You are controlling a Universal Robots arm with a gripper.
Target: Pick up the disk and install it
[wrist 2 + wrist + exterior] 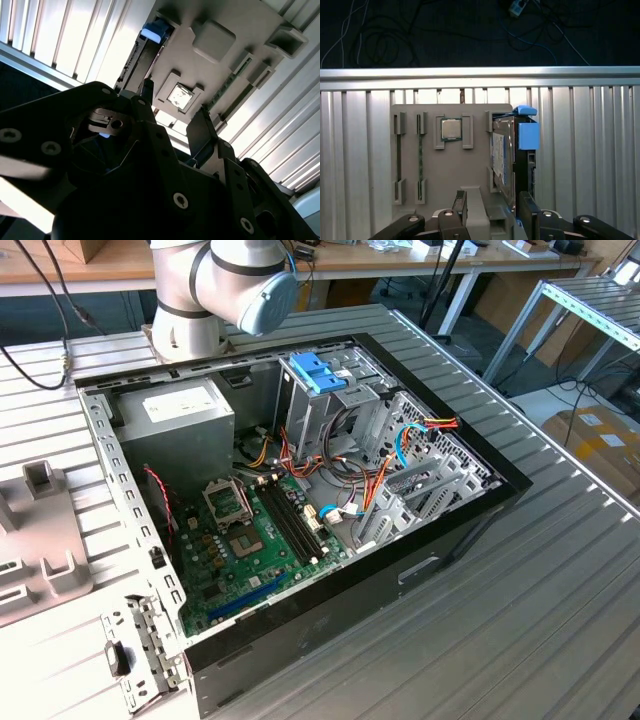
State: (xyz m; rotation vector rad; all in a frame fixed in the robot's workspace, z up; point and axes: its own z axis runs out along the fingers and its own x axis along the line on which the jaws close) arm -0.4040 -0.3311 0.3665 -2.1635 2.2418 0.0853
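Observation:
The disk [501, 152] stands on its edge in a slot of a grey parts tray [475, 165], silver face showing, with its bright blue carrier tab [528, 134] at one end. In the second wrist view the disk [136, 61] shows as a dark edge with the blue tab [152, 32]. My gripper [493, 201] hovers over the tray, open, its two black fingers [527, 210] apart; one finger is close beside the disk's end and nothing is held. In the second wrist view the gripper [175, 102] is above the tray's middle.
The tray [40, 540] lies at the exterior view's left, beside the open computer case [300, 490]. In the case are a grey power supply [175, 412], a motherboard [250, 540], a pale blue latch [318, 372] and drive cages. The tray also holds a processor chip [451, 129] and memory sticks [398, 155].

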